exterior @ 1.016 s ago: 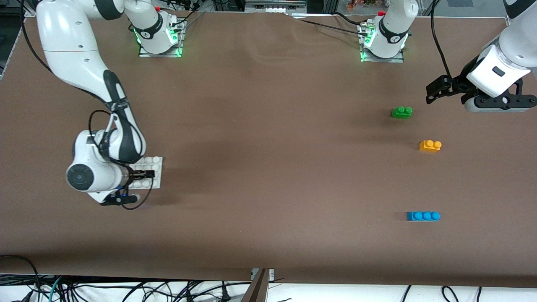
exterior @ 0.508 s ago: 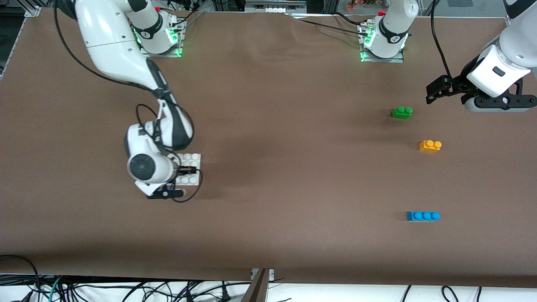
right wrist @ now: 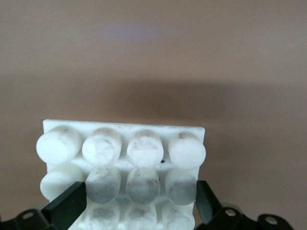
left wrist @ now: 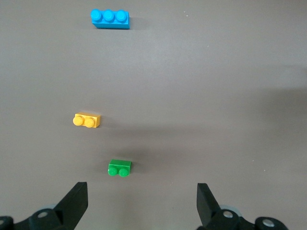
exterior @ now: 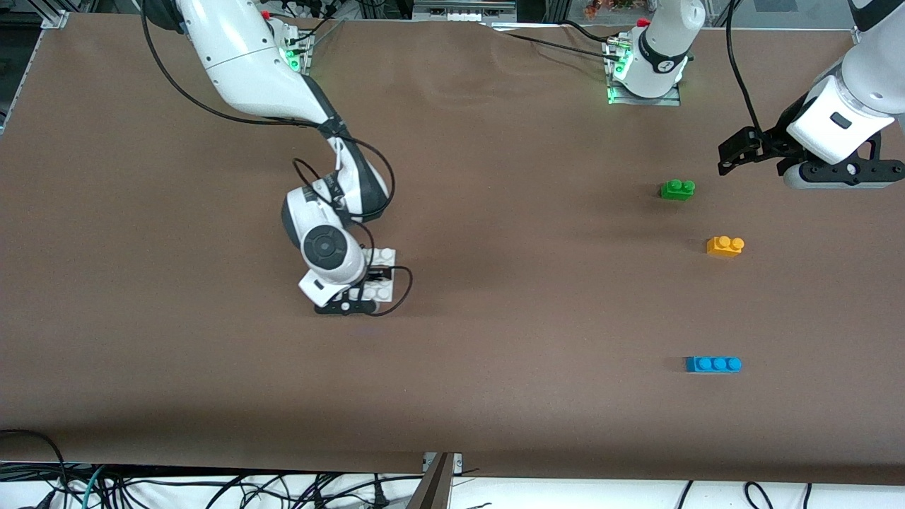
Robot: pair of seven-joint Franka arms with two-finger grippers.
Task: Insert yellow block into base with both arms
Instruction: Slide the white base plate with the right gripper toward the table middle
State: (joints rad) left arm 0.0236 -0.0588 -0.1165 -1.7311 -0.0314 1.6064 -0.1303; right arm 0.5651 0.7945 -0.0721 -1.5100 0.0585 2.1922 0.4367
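front view: the right gripper point(exterior: 369, 277) sits low over the middle of the brown table point(exterior: 495, 396), its wide-open fingers moving the flat square white plastic base with round studs point(exterior: 382, 256), which shows partly under the wrist. whether the base is touching the table or lifted, i cannot tell. the small yellow-orange plastic block with 2 studs point(exterior: 725, 245) rests on the table toward the left arm's end, well apart from the base. the green 2-stud brick point(exterior: 677, 189) lies farther from the camera than the yellow block, and the long blue 3-stud brick point(exterior: 713, 364) lies nearer. the left gripper point(exterior: 732, 155) waits in the air at the left arm's end of the table, near the green brick.

left wrist view: the left gripper point(left wrist: 142, 206) has its 2 black fingers point(left wrist: 74, 203) spread wide with nothing between them. green brick point(left wrist: 119, 167), yellow block point(left wrist: 87, 120) and blue brick point(left wrist: 110, 18) all lie apart on the table.

right wrist view: the base point(right wrist: 123, 146) fills the space between the black fingers point(right wrist: 67, 205) of the right gripper point(right wrist: 139, 203), not clamped, studs facing up.
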